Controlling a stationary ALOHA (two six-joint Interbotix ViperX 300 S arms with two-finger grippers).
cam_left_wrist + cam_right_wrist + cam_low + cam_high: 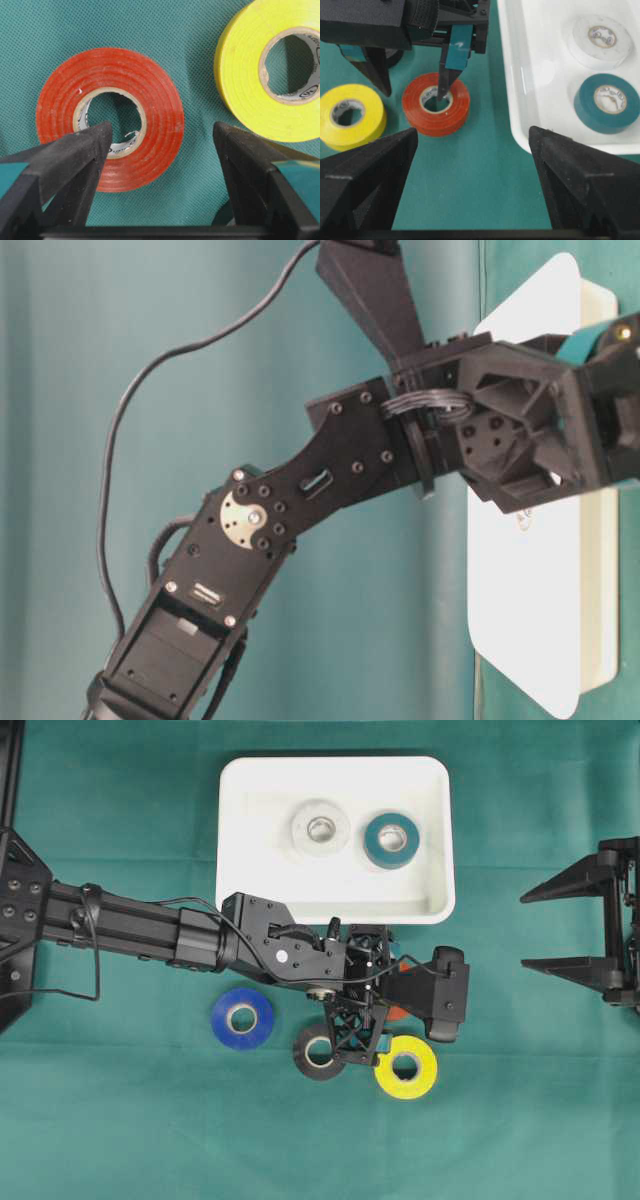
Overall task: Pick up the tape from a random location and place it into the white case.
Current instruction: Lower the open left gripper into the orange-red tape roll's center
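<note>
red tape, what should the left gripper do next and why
Probably close. The left gripper is open, one finger in the red tape core, the other outside the wall near the yellow tape; closing should pinch that wall.

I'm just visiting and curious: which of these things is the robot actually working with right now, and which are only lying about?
In the job:
red tape, straddled by the open left gripper
white case

Lying about:
yellow tape
black tape
blue tape
white tape and teal tape, already in the case
open right gripper, parked aside
</note>
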